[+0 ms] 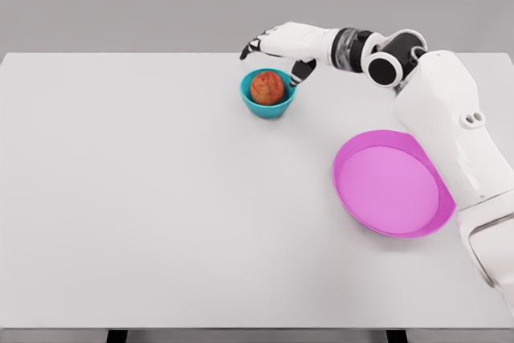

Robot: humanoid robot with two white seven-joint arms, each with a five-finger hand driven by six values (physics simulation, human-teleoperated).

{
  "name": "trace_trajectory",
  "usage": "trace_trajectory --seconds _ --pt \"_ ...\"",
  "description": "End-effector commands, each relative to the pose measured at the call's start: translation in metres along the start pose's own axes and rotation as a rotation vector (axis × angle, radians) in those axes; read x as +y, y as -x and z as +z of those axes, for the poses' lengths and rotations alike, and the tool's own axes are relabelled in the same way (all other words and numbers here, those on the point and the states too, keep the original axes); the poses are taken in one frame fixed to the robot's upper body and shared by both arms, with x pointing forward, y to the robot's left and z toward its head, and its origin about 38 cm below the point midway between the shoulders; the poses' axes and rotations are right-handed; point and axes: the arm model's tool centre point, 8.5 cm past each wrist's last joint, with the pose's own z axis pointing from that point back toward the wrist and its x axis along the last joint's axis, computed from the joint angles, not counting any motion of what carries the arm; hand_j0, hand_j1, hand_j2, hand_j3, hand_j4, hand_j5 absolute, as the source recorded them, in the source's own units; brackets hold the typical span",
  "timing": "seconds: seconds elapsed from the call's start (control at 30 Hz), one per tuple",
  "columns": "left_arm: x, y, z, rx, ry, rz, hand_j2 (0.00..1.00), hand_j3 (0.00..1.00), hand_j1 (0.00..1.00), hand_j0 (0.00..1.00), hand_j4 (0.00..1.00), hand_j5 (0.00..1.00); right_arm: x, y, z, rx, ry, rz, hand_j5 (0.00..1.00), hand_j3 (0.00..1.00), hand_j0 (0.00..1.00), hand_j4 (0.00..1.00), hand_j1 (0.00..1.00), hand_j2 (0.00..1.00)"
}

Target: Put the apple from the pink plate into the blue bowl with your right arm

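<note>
Nearest the head camera, the round pink plate (393, 184) lies bare on the white table (161, 198), well apart from the small blue bowl (267, 94). Inside that bowl sits the mottled red-orange apple (267, 87), whole and round. Just above and beside the bowl hovers the right hand (277, 50), fingers loosely spread and holding nothing; a careless withdrawal could clip the bowl's rim and tip it.

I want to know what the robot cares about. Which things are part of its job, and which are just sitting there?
Part of the job:
apple, now in the blue bowl
pink plate, nothing on it
right robot hand, open above the bowl

Just there:
white table; nothing else lies on it
</note>
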Motion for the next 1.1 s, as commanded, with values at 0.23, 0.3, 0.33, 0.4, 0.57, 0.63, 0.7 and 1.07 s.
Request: trace_trajectory --seconds 0.23,0.3,0.33,0.4,0.57,0.63,0.7,1.07 --pt "0.0 0.0 0.0 0.0 0.0 -0.001 1.0 1.0 1.0 1.0 1.0 1.0 -0.022 0.01 0.119 -0.142 0.184 0.125 1.0 1.0 1.0 1.0 1.0 1.0" --pt "0.0 0.0 0.0 0.0 0.0 -0.001 1.0 1.0 1.0 1.0 1.0 1.0 -0.009 0.01 0.142 -0.129 0.183 0.133 1.0 1.0 1.0 1.0 1.0 1.0" --pt "0.0 0.0 0.0 0.0 0.0 0.001 1.0 1.0 1.0 1.0 1.0 1.0 -0.005 0.014 0.148 -0.118 0.177 0.129 1.0 1.0 1.0 1.0 1.0 1.0" --pt "0.0 0.0 0.0 0.0 0.0 0.001 1.0 1.0 1.0 1.0 1.0 1.0 0.01 0.027 0.162 -0.1 0.155 0.081 1.0 1.0 1.0 1.0 1.0 1.0" --pt "0.0 0.0 0.0 0.0 0.0 -0.001 1.0 1.0 1.0 1.0 1.0 1.0 0.044 0.041 0.199 -0.009 0.399 -0.122 1.0 1.0 1.0 1.0 1.0 1.0" --pt "0.0 0.0 0.0 0.0 0.0 0.001 1.0 1.0 1.0 1.0 1.0 1.0 0.048 0.045 0.216 0.028 0.463 -0.147 1.0 1.0 1.0 1.0 1.0 1.0" --pt "0.0 0.0 0.0 0.0 0.0 0.001 1.0 1.0 1.0 1.0 1.0 1.0 0.053 0.045 0.215 0.03 0.456 -0.157 1.0 1.0 1.0 1.0 1.0 1.0" --pt "0.0 -0.003 0.0 -0.012 0.0 -0.005 1.0 1.0 1.0 1.0 1.0 1.0 0.084 0.043 0.217 0.046 0.404 -0.203 1.0 1.0 1.0 1.0 1.0 1.0"
